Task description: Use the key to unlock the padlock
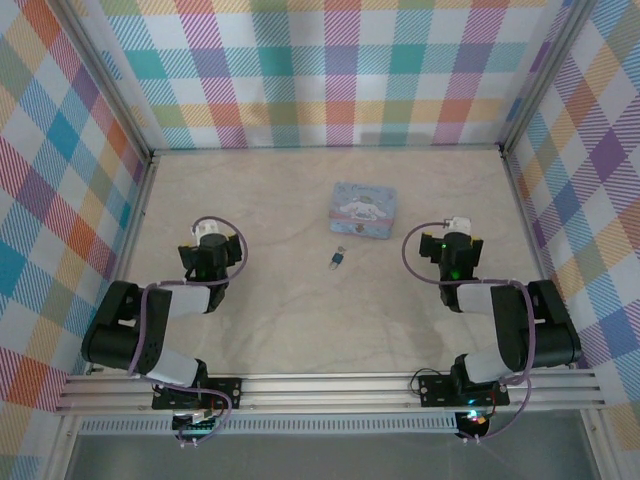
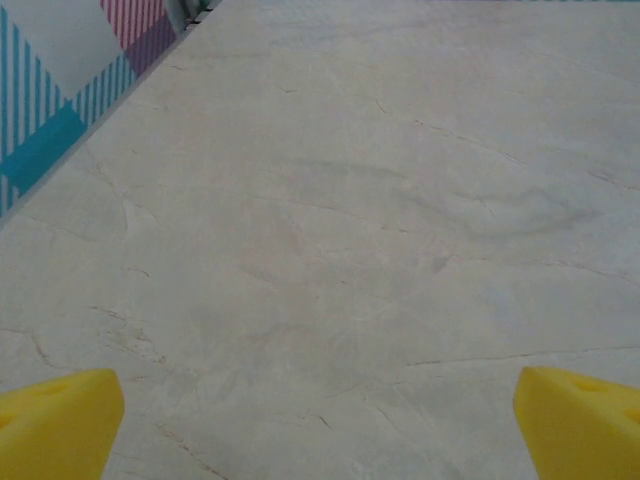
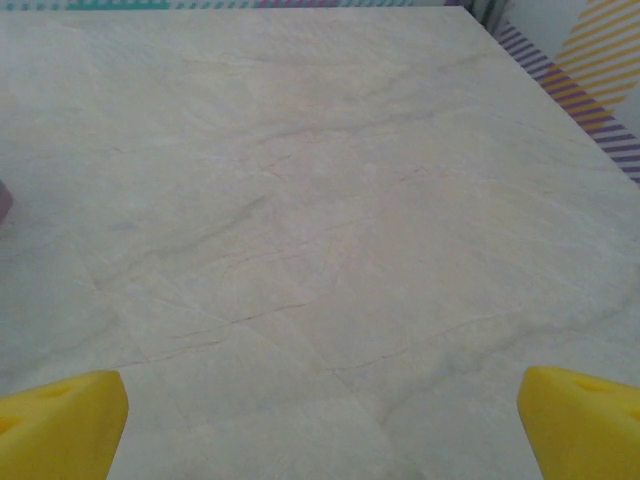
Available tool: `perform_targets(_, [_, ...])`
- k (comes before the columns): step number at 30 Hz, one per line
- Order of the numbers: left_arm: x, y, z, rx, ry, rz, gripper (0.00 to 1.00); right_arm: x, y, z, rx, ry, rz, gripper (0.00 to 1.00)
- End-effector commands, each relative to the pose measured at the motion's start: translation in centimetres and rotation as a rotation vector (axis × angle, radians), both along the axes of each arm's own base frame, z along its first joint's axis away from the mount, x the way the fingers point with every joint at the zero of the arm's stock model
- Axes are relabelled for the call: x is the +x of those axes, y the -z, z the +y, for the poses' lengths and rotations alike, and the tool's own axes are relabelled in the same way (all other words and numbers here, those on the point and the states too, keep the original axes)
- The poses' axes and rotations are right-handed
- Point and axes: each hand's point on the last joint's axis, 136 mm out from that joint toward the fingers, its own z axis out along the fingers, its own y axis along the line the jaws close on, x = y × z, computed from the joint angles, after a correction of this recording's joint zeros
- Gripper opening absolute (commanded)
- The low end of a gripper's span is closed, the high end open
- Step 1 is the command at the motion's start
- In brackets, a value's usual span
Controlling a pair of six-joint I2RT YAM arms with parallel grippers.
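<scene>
A small padlock (image 1: 337, 259) with a blue body lies flat on the pale marble-look table (image 1: 300, 320), mid-table. Just beyond it sits a light blue tin box (image 1: 363, 210) with a cartoon print on its lid. I cannot make out a padlock on it from here. My left gripper (image 1: 211, 238) moves low at the left, well left of the padlock. My right gripper (image 1: 457, 232) moves at the right, right of the box. In the wrist views the left gripper (image 2: 320, 430) and the right gripper (image 3: 320, 425) are open, yellow fingertips (image 2: 60, 420) (image 3: 580, 415) wide apart over bare table.
Plaid-patterned walls (image 1: 330, 70) enclose the table at the back and both sides, with metal rails (image 1: 330, 390) along the near edge. A dark sliver (image 3: 4, 200) at the left edge of the right wrist view may be the box.
</scene>
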Motion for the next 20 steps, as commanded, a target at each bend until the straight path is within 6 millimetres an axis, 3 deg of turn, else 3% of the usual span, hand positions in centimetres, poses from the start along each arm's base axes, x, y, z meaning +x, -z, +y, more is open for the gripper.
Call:
perform_targets(1, [1.7,-1.1,-1.4,-0.036,0.123,-0.089,1.0,1.4,-1.2,2.4,0.078,-0.195,-0.095,1.0])
perform_targets(2, [1.5,-0.1,-0.8,-0.062,0.114,-0.082,1.0,2.1,-1.6,1.9,0.071,-0.174,-0.148,1.0])
perform_targets(3, [2.1,-0.6,-0.5,-0.054,0.097,-0.132,1.0,2.2,-1.5,1.1,0.096,-0.122,-0.105,1.0])
perform_targets(4, [1.9,-0.3,-0.5,-0.075,0.096,-0.076,1.0,1.9,-0.8,0.9,0.113,-0.119,-0.065,1.0])
perform_targets(20, [1.9,-0.1,-0.3,-0.079,0.096,-0.08,1.0,2.2,-1.1,1.4,0.109,-0.155,-0.078,1.0])
